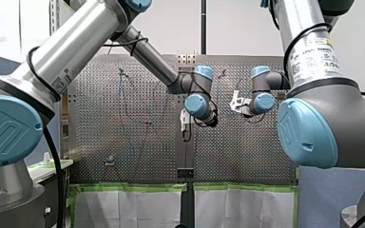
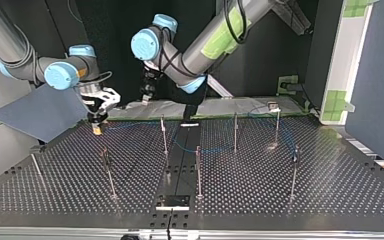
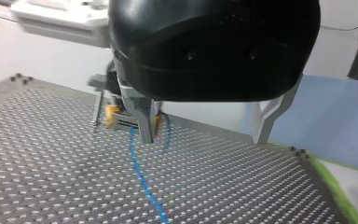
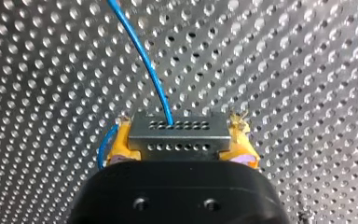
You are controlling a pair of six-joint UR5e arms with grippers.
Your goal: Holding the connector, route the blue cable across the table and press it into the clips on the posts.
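right end effector [image 2: 98,119] clenched on the connector [image 4: 178,132], yellow pads [image 4: 120,143] on both its sides, low over the counter [image 2: 280,195] at the top view's far left. blue cable [image 4: 145,63] exits the connector's face and trails across the counter among the posts [image 2: 164,134] toward the top view's right; can't tell whether it's seated on any post. left end effector [image 3: 203,140] released, metal fingers [image 3: 145,122] spread, nothing between them, hovering near the right one.

Robot lab: perforated table [image 2: 330,190] bristling with metal posts [image 2: 198,170].
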